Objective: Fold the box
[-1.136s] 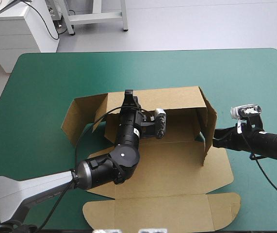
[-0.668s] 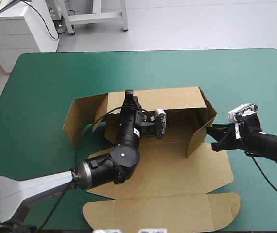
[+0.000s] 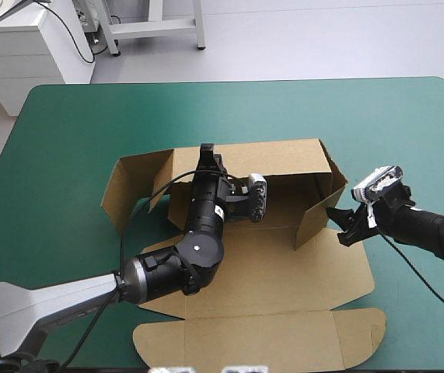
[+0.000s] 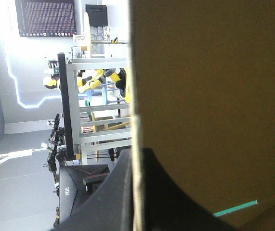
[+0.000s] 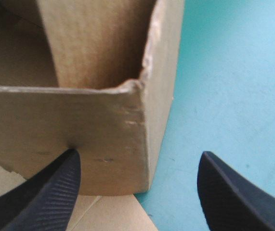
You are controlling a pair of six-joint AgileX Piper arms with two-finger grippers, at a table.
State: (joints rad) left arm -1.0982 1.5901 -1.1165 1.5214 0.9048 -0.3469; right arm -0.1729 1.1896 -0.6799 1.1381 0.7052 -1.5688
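The brown box (image 3: 284, 264) lies mid-table with its back wall (image 3: 260, 159) raised and its lid (image 3: 260, 338) flat toward the near edge. My left gripper (image 3: 205, 155) is at the back wall's top edge, shut on it. In the left wrist view the board (image 4: 209, 96) runs between that gripper's (image 4: 135, 159) black fingers. The right side wall (image 3: 315, 217) stands angled inward. My right gripper (image 3: 338, 221) is open just outside its corner. In the right wrist view this gripper (image 5: 138, 155) has the box corner (image 5: 103, 125) ahead of its spread fingers (image 5: 55, 192).
The left arm (image 3: 194, 249) reaches over the box's base panel from the near left. A side flap (image 3: 124, 190) stands splayed at the box's left end. Teal-green cover (image 3: 408, 132) surrounds the box, with the table's right edge close behind the right arm.
My right gripper has opened and pushed the right side wall from outside, then shifted slightly toward the box. The wall's flap swung inward. The left arm has not moved.
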